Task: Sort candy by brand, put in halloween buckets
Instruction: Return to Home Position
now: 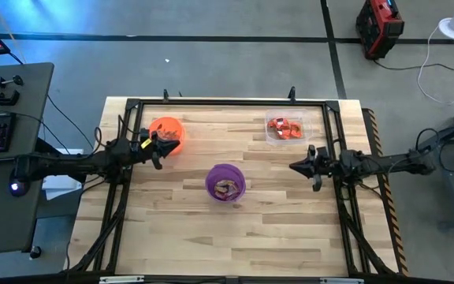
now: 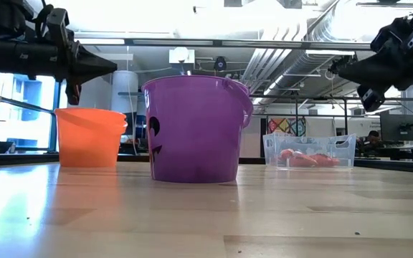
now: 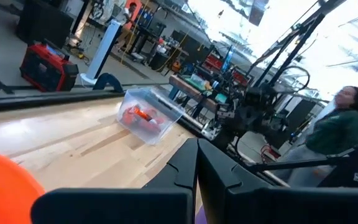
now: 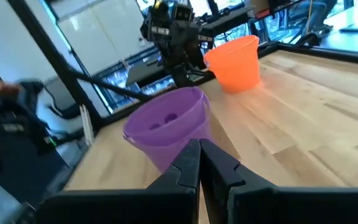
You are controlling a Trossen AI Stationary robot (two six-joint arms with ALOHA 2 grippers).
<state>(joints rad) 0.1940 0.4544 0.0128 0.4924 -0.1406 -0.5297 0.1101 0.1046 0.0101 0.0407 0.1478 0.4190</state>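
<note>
Jaws tight together; round glossy plastic buckets (image 1: 225, 183) on plank table (image 1: 290, 229)

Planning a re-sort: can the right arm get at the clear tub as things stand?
Probably yes: the right gripper hangs shut near the clear tub, above the table, with nothing standing between them.
</note>
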